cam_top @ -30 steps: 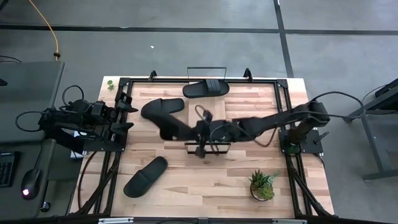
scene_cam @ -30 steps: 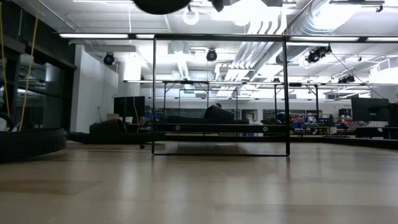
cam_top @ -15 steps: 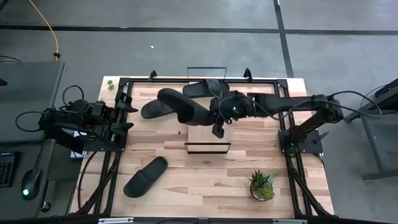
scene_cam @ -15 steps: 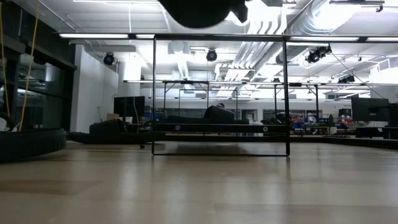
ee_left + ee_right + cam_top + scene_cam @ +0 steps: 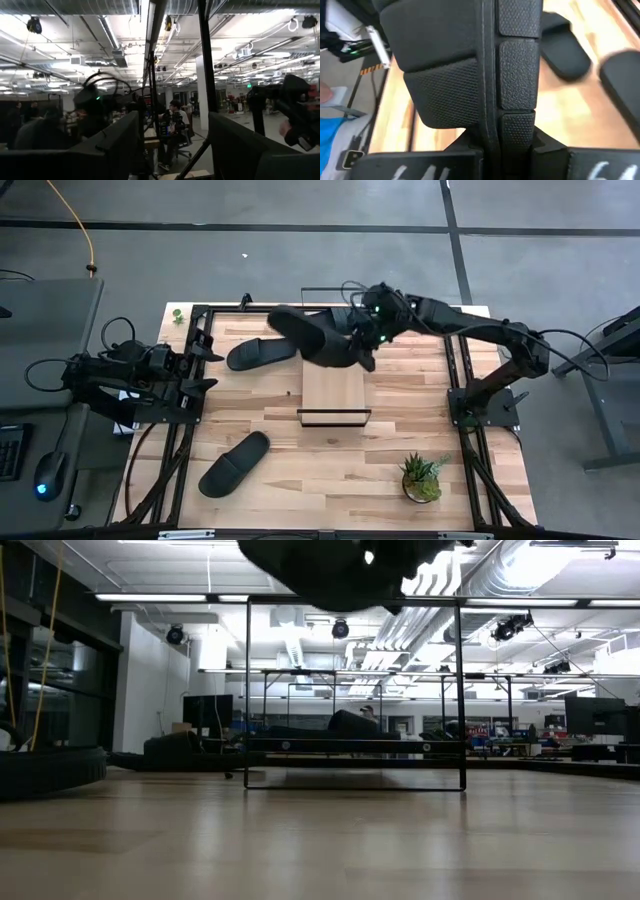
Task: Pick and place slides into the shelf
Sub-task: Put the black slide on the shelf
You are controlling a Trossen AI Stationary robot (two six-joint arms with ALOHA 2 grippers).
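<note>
I can read almost nothing here. In my right wrist view, pale marks run along the dark bar (image 5: pixel 480 167) at my gripper's base, cut off by the edge, and I cannot tell whether they are letters or numerals. I find no label or brand on the slide (image 5: pixel 470 65) I hold. In my left wrist view, a small green sign (image 5: pixel 248 86) hangs far back in the room, too small to read.
</note>
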